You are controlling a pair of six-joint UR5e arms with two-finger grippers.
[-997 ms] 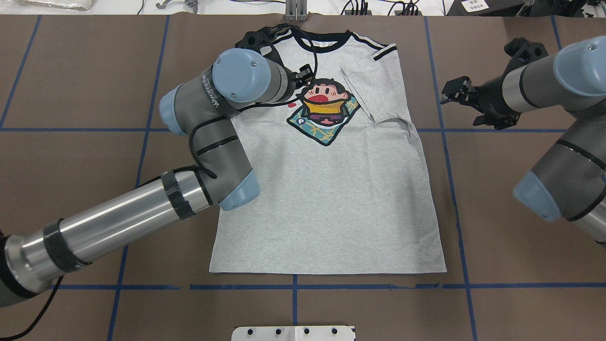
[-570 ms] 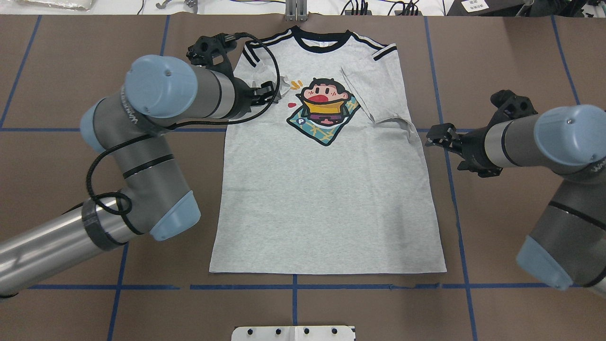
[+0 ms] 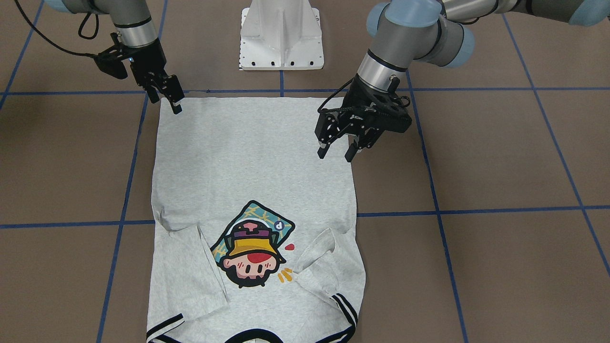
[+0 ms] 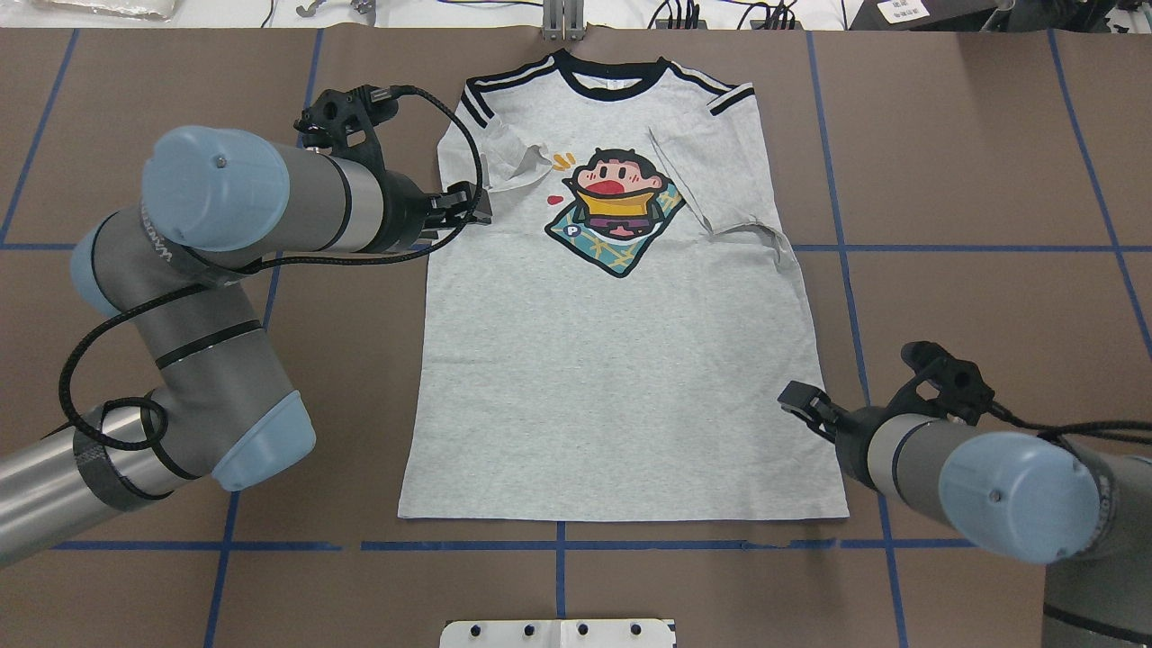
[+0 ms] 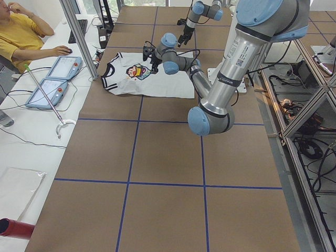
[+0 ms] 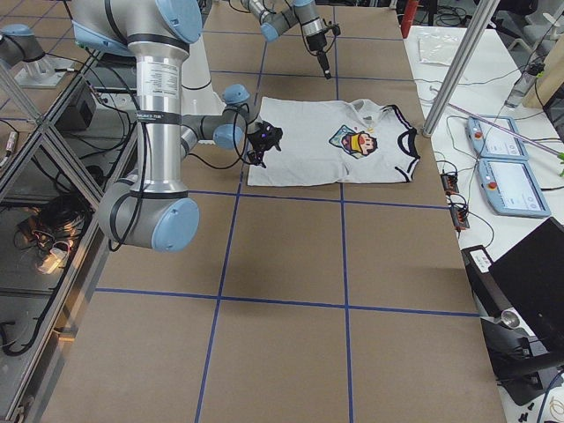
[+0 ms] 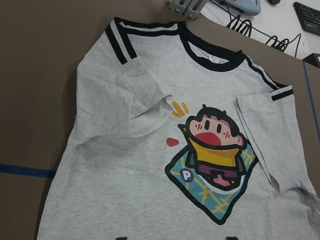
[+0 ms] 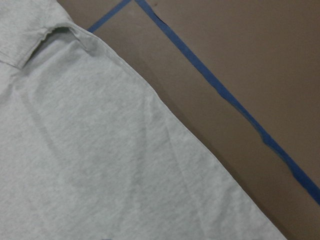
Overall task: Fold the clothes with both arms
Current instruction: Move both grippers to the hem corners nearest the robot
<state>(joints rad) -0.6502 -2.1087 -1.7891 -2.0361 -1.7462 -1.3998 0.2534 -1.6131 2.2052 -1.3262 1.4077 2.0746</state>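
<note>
**Shirt lies flat, both sets of fingers open and empty**

The grey T-shirt (image 4: 621, 387) lies flat on the brown worktop (image 4: 972, 162), front side up. Its black collar (image 4: 612, 88) points away from the robot. Its bottom edge is near the white stand (image 3: 281, 38). Both short sleeves are folded in over the front. The left sleeve (image 4: 508, 162) is bumpy, and its tip sits just beside the cartoon head (image 4: 616, 202) with the black hair. The right sleeve (image 4: 711, 171) lies flatter and covers a little corner of the picture.

The left arm (image 4: 225, 198) reaches in from the side. The left fingers (image 3: 335, 155) hang in the air over the shirt's left side. They are wide open and hold nothing.

The right arm (image 4: 999, 486) comes in low. The right fingers (image 3: 166, 105) are at the shirt's right edge, close to the bottom corner. They are spread apart and hold nothing. They do not touch the cloth. The right wrist camera shows the shirt's edge, the worktop and a blue tape line (image 8: 240, 115).

A person in a yellow top (image 5: 21, 37) sits at a white side table, well apart from the shirt.
</note>
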